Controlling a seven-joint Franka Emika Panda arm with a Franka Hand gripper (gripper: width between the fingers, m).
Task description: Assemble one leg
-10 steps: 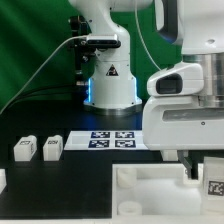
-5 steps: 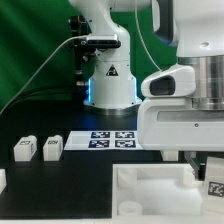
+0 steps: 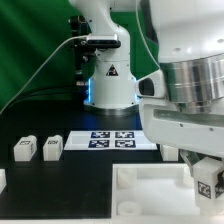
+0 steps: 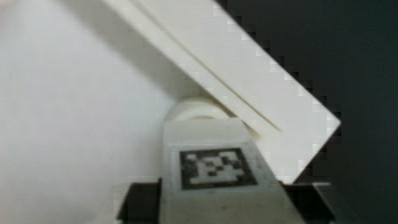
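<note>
My gripper (image 3: 205, 172) is at the exterior view's right, low over the large white tray-like piece (image 3: 150, 190). It is shut on a leg (image 3: 209, 183), a small white block with a black-and-white tag. In the wrist view the held leg (image 4: 217, 160) sits between the dark fingers (image 4: 150, 204), its tag facing the camera. Its far end is at a round corner socket (image 4: 199, 108) beside the tray's raised rim (image 4: 231, 70). Two more legs (image 3: 25, 149) (image 3: 52, 147) lie on the black table at the exterior view's left.
The marker board (image 3: 112, 139) lies flat on the table in front of the arm's white base (image 3: 108, 80). Another white part (image 3: 2, 180) shows at the left edge. A green backdrop stands behind.
The arm has turned and moved a little sideways over the tray's right corner, and the gripper has closed on the leg. The legs at the left have not moved.
</note>
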